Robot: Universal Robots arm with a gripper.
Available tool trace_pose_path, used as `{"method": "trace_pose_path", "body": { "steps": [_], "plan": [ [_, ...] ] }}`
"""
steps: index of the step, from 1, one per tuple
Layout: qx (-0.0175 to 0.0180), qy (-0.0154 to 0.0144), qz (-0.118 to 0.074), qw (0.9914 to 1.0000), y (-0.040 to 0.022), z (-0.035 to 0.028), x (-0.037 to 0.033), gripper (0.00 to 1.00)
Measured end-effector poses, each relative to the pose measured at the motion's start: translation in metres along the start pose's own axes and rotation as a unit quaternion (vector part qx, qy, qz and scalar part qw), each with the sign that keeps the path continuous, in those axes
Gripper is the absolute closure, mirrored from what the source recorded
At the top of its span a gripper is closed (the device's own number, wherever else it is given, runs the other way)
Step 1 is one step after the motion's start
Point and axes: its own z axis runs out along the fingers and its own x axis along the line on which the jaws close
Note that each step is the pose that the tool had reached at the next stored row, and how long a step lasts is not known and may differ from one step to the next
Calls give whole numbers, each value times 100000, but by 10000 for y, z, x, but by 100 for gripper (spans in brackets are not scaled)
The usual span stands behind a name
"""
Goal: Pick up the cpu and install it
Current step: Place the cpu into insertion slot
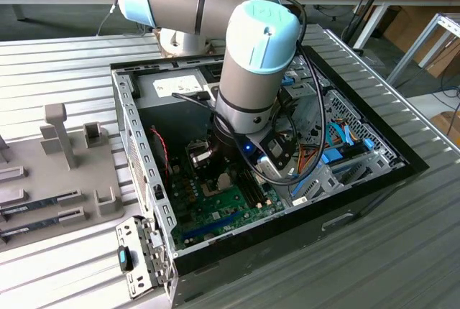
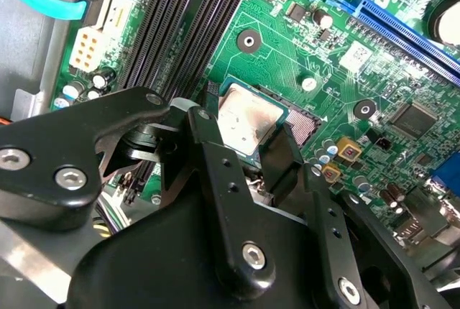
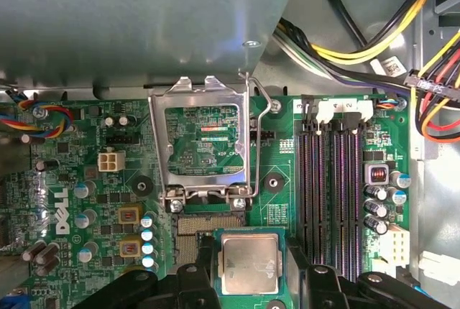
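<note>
The cpu (image 3: 249, 264) is a small square chip with a silver-grey top and a thin green rim. My gripper (image 3: 249, 251) is shut on it, one black finger (image 3: 204, 260) on each side. In the second wrist view the cpu (image 2: 246, 116) hangs just over the open socket (image 2: 305, 126) on the green motherboard, partly covering it. In the first wrist view the socket's gold contacts (image 3: 207, 224) show beside the chip. In the exterior view the gripper (image 1: 221, 174) reaches down into the open computer case (image 1: 359, 201).
The socket's metal lid (image 3: 205, 140) stands flipped open with its lever beside it. Dark memory slots (image 3: 334, 187) run close to the socket. Bundled cables (image 3: 374, 43) and the case wall (image 1: 136, 144) hem in the arm. A grey tray (image 1: 50, 180) lies at the exterior view's left.
</note>
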Motion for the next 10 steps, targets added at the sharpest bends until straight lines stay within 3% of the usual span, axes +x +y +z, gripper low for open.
{"method": "trace_pose_path", "body": {
  "steps": [10],
  "plan": [
    [-4,-4,0,100000,1,31,1,53]
  ]
}}
